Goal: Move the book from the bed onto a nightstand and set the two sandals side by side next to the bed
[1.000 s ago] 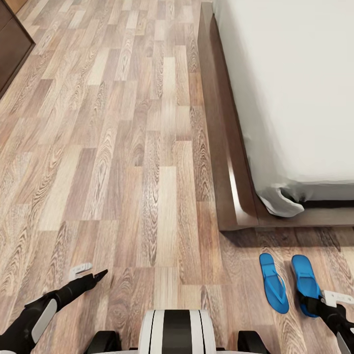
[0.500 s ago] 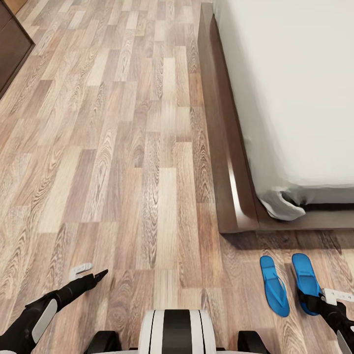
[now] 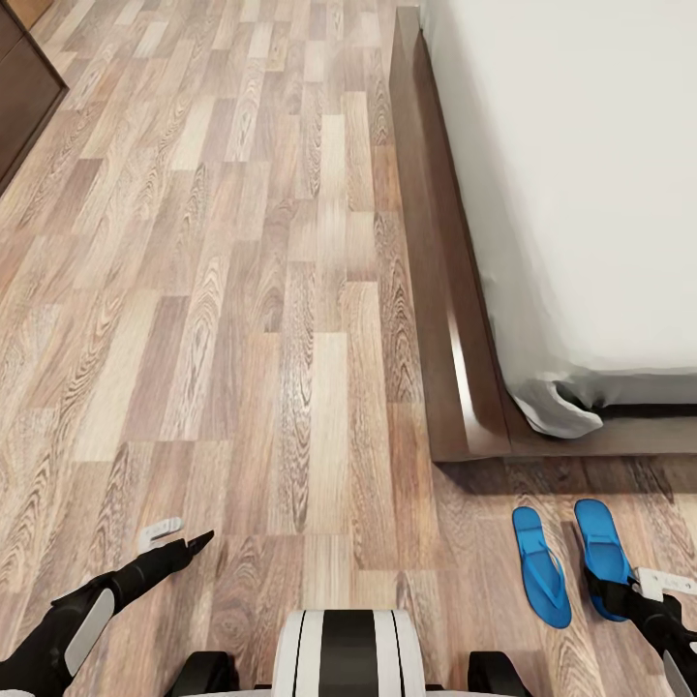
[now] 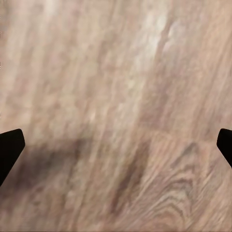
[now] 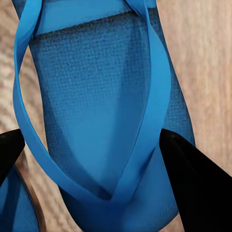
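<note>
Two sandals (image 3: 571, 560) side by side near bed (image 3: 581, 194) corner.

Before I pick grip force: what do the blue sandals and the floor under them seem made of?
The bright blue flat flip-flops look like soft foam or rubber: the matte footbed shows a fine pebbled texture, with thin smooth straps. The brown plank floor looks like wood or wood-look laminate, with printed-looking grain and a low sheen. These are renders, so both are guesses.

Both arms are matte black with pale grey panels on the forearms, the left gripper (image 3: 179, 543) tapering to thin pointed black fingers beside a small white bracket, the right gripper (image 3: 620, 600) bearing a similar white bracket, and at 6 o'clock a white trunk (image 3: 348, 651) with black vertical bands.
</note>
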Robot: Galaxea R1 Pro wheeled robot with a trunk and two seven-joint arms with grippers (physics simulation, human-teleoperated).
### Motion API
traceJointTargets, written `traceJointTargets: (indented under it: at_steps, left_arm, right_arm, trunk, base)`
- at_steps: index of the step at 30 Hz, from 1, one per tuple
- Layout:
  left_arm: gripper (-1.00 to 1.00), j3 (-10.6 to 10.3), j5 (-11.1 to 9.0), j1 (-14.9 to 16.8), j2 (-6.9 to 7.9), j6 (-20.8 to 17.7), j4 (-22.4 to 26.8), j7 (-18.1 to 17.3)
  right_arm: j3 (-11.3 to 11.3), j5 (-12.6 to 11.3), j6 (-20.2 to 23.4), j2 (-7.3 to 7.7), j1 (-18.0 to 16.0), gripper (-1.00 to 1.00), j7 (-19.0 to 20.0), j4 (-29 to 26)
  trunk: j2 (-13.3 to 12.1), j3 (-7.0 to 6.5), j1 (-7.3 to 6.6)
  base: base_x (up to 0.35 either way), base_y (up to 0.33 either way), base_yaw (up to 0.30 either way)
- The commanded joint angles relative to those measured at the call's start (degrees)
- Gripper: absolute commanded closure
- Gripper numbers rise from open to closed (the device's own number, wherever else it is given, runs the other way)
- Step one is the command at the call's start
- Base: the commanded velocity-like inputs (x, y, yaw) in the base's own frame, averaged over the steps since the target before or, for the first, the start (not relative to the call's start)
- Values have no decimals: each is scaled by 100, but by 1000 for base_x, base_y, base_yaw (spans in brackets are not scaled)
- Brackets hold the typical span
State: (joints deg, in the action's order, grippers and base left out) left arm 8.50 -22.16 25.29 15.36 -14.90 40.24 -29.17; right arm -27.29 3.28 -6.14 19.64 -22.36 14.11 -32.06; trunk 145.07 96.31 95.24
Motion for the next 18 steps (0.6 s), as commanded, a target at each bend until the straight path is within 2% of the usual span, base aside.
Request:
traceJointTargets:
  at_steps: [1,18]
  left_arm:
    - [-100,12,-52,2,-4,-56,1,-14]
    - [-100,11,-52,-1,-6,-51,1,-18]
  right_arm:
    - [-40,33,-19,-4,-5,100,48,6]
    - [-39,33,-19,-4,-5,100,45,7]
  trunk:
    - [2,25,2]
    - [25,401,46]
  base:
    - [0,0,0]
    - [0,0,0]
